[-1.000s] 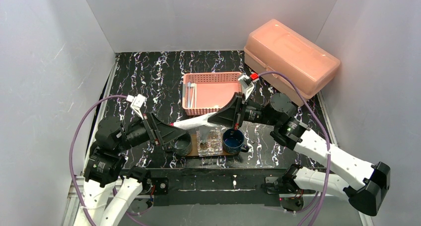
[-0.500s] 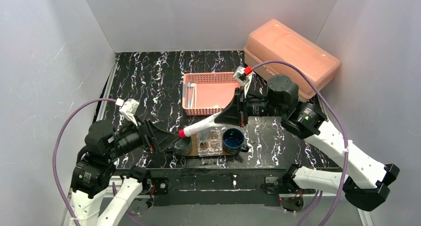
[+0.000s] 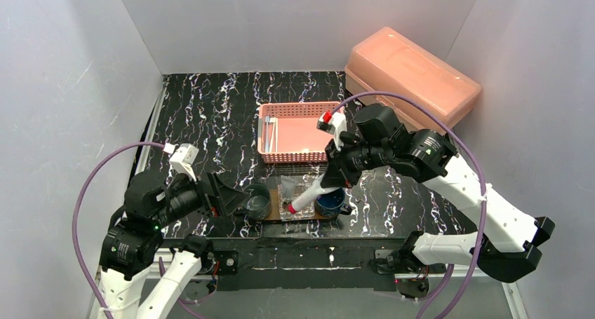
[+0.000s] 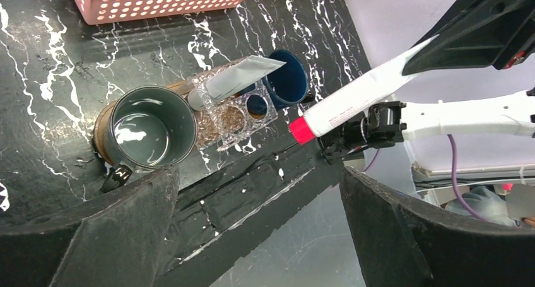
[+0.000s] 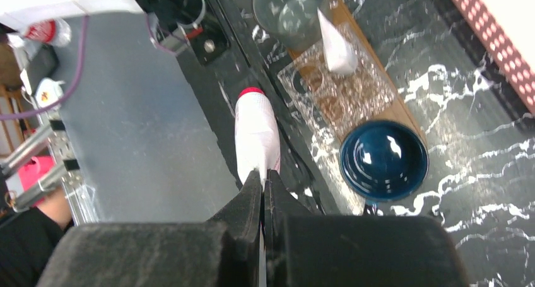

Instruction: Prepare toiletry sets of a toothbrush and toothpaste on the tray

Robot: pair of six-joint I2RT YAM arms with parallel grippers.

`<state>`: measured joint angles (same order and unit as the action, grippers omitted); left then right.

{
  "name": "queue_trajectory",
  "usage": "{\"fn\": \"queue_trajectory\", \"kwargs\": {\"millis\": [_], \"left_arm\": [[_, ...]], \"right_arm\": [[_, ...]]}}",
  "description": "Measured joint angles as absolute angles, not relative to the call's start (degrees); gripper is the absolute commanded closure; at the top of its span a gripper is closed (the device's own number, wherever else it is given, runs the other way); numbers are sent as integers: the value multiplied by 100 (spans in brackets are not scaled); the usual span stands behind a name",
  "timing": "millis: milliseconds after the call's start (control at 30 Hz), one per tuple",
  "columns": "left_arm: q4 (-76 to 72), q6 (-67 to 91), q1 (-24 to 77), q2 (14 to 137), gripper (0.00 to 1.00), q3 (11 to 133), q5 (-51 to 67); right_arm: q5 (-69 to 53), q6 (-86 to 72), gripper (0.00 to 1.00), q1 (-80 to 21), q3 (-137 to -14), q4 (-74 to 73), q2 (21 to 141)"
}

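Observation:
My right gripper (image 3: 335,173) (image 5: 262,176) is shut on the flat tail of a white toothpaste tube (image 3: 309,193) (image 5: 257,135). Its red cap (image 4: 301,128) points down-left in front of the clear glass. The brown tray (image 3: 272,218) (image 5: 386,105) carries a grey-green cup (image 3: 257,201) (image 4: 148,135), a clear faceted glass (image 3: 297,198) (image 4: 236,110) and a dark blue mug (image 3: 330,201) (image 5: 383,159). A second tube (image 4: 235,79) leans in the glass. My left gripper (image 3: 231,198) (image 4: 257,173) stands open and empty, just left of the grey-green cup. Slim pale toothbrushes (image 3: 269,133) lie in the basket.
A pink mesh basket (image 3: 302,128) sits behind the tray. A large salmon lidded box (image 3: 410,77) stands at the back right. The table's near edge and the arm bases run right in front of the tray.
My right arm swung the tube from level to steeply down-left, its cap now low by the glass. My left gripper drew back from the grey-green cup and opened wider.

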<state>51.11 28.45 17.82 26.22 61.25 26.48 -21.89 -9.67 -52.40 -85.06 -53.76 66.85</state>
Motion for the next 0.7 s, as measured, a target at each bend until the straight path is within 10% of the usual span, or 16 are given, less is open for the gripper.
{"fn": "queue_trajectory", "kwargs": {"millis": [700], "left_arm": [[5186, 2480, 1782, 2620, 2, 5352, 2185]], "right_arm": [[720, -766, 99, -6672, -9561, -6611, 7817]]}}
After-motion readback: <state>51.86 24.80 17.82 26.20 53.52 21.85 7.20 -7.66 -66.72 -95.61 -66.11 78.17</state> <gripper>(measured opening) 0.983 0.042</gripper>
